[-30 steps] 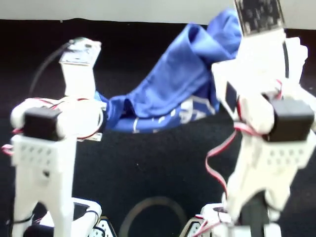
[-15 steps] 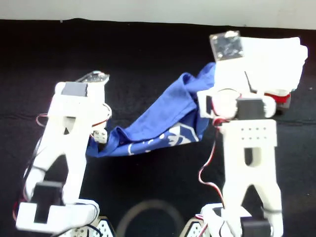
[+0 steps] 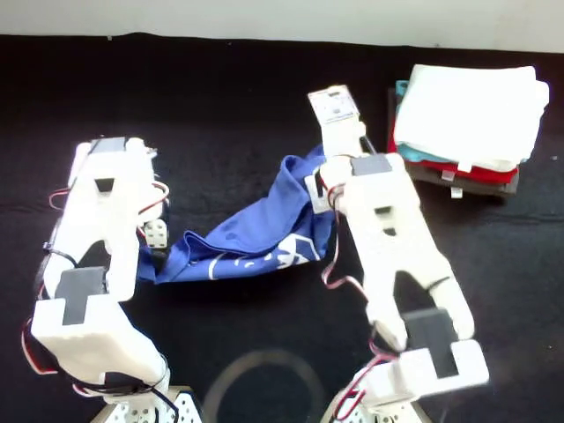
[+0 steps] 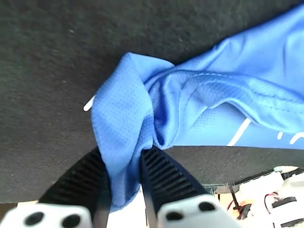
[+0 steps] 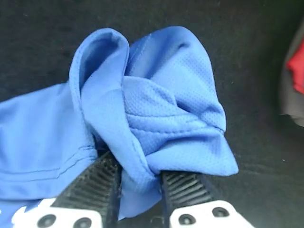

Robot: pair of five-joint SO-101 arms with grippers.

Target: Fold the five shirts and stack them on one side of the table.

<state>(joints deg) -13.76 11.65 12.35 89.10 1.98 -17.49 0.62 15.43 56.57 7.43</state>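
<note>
Shirt [image 3: 251, 238], one, blue, hangs between my left gripper [image 4: 124, 173], clamped tight on its 8 o'clock end, and my right gripper [image 5: 137, 183], clamped on its 2 o'clock end. One stack [image 3: 467, 115], four folded layers, sits at the table's [image 3: 220, 97] 2 o'clock.

Blue shirt [image 3: 256, 242], crumpled, low across mid-table; folded stack [image 3: 467, 115], white on top, at far right.

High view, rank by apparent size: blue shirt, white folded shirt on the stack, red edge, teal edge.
1-2. white folded shirt and blue shirt: about alike; the blue one is bunched, so unranked.
3. red edge.
4. teal edge, a sliver.
</note>
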